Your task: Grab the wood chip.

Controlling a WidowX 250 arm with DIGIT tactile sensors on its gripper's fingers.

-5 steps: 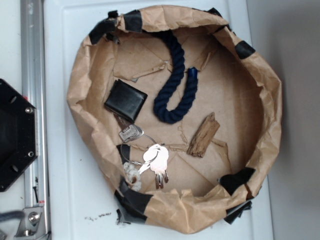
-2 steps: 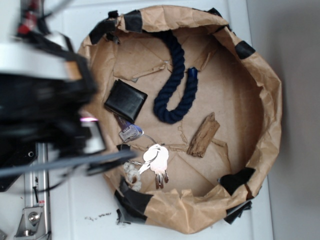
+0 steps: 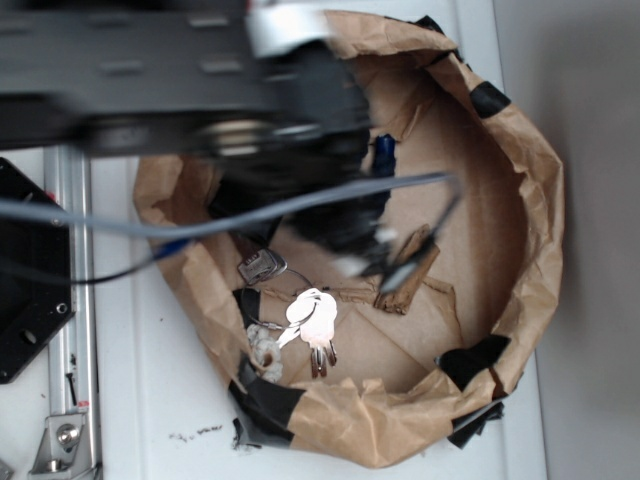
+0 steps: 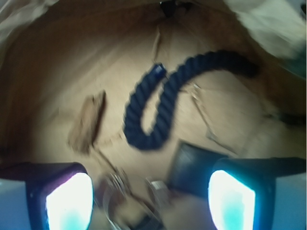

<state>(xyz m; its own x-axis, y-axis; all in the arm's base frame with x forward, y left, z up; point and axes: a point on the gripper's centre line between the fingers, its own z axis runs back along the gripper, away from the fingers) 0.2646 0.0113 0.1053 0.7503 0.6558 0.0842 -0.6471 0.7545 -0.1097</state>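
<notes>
Wood chip [image 4: 87,122]: lies free on brown paper [image 4: 57,72], near rope [image 4: 158,105]. My gripper [image 4: 148,191]: spread wide, empty, above.

My arm [image 3: 150,70] is a broad, dark grey-black bar, blurred, with a few paler slot-like marks along its top face. At one end sits a silvery-white cap [image 3: 285,25]. Below that the body turns to a black, lumpy mass of housings [image 3: 300,160]. A grey cable [image 3: 250,205] runs out from the black part in a long curve, with a thin black wire [image 3: 110,272] beneath it and a short blue piece [image 3: 172,248]. In the wrist view my two fingers [image 4: 57,191] are black-framed blocks, their inner faces glowing white, tinged cyan and violet at the edges.
</notes>
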